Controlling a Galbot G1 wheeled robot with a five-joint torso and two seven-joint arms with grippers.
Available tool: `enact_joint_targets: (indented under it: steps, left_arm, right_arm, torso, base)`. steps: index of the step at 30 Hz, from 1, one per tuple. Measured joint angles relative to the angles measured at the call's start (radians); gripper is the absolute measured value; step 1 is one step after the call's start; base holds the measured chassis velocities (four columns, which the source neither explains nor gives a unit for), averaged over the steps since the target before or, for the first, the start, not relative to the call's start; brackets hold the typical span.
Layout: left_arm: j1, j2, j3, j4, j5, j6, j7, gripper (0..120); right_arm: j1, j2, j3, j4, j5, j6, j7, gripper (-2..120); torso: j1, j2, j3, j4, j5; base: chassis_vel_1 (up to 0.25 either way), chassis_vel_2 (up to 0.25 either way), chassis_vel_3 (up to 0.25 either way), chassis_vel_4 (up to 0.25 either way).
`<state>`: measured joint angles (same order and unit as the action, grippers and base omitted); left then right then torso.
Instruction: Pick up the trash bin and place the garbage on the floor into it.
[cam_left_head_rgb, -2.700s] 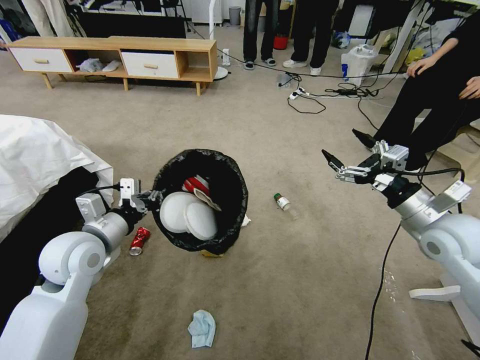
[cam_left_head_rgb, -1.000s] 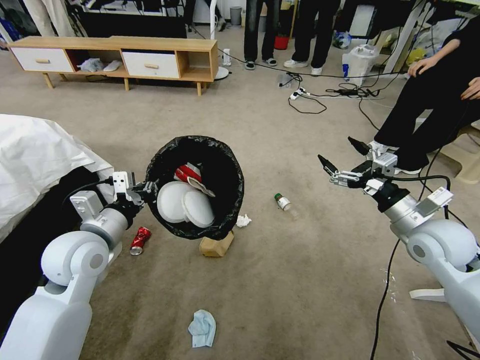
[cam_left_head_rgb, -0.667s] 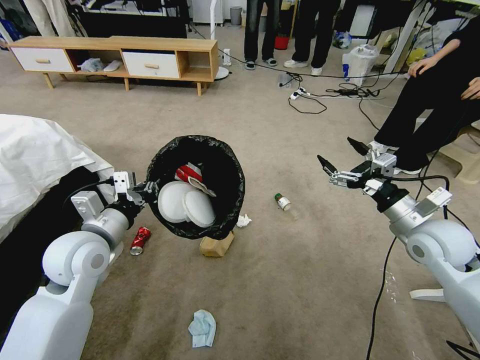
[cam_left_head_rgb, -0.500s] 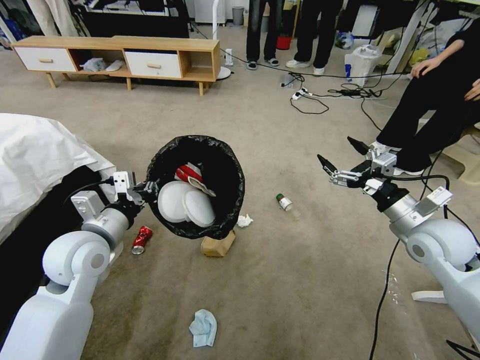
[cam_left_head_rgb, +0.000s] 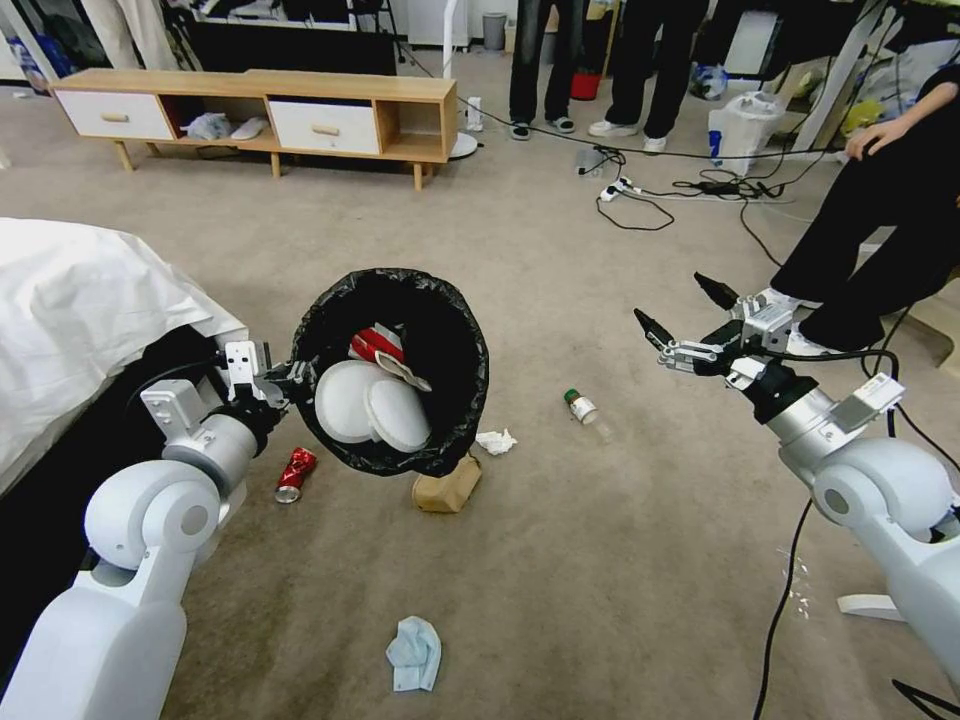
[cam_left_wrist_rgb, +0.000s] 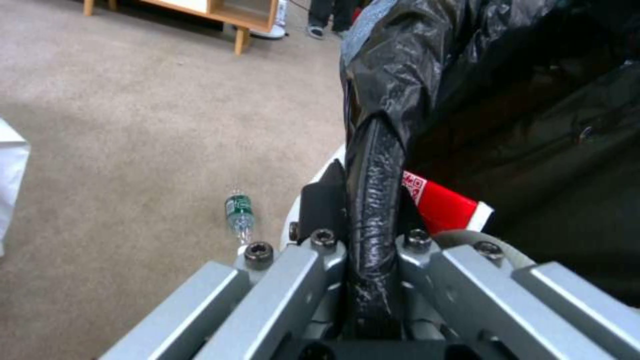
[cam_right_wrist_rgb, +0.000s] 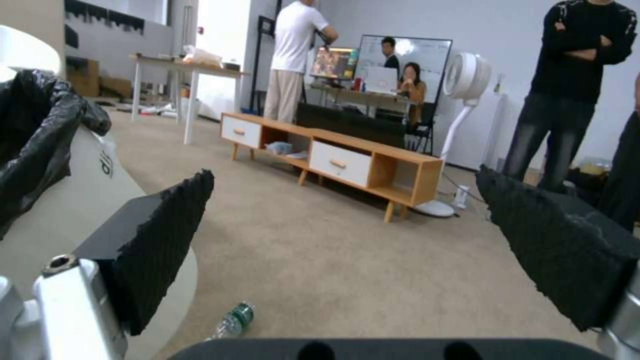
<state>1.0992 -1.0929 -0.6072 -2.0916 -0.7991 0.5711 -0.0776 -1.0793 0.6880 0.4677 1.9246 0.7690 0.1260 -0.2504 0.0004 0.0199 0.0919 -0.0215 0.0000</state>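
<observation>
Bin (cam_left_head_rgb: 400, 370) as before, clamped in left end effector (cam_left_head_rgb: 290, 378); right end effector (cam_left_head_rgb: 680, 320) still agape.

Our left pincer (cam_left_wrist_rgb: 373, 235) grips the trash bin (cam_left_wrist_rgb: 507, 90) by its rim, with the black liner folded over the rim pressed between both fingers (cam_left_wrist_rgb: 320, 205). Inside the bin a red and white wrapper (cam_left_wrist_rgb: 443, 202) lies against the dark bag. On the floor (cam_left_wrist_rgb: 133, 125) beside the bin lies a clear bottle (cam_left_wrist_rgb: 239, 212) with a green label. A wooden cabinet leg (cam_left_wrist_rgb: 239, 40) stands farther off.
</observation>
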Motion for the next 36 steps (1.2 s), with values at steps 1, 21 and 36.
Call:
enact_joint_targets:
  steps: [1, 21, 36]
  left_arm:
    - [0.000, 0.000, 0.000, 0.000, -0.001, 0.000, 0.000, 2]
    - [0.001, 0.000, -0.001, -0.010, -0.013, 0.007, -0.006, 2]
    - [0.009, 0.004, -0.002, -0.031, -0.067, 0.032, -0.026, 2]
  right_arm:
    - [0.000, 0.000, 0.000, 0.000, 0.000, 0.000, 0.000, 100]
    - [0.002, -0.004, 0.001, 0.009, 0.001, -0.002, -0.001, 100]
    - [0.006, -0.004, -0.001, 0.002, 0.001, -0.003, -0.001, 100]
  torso:
    - [0.000, 0.000, 0.000, 0.0000, 0.0000]
    - [0.000, 0.000, 0.000, 0.0000, 0.0000]
    - [0.000, 0.000, 0.000, -0.0001, 0.0000]
  base:
    - [0.000, 0.000, 0.000, 0.000]
    - [0.000, 0.000, 0.000, 0.000]
    - [0.000, 0.000, 0.000, 0.000]
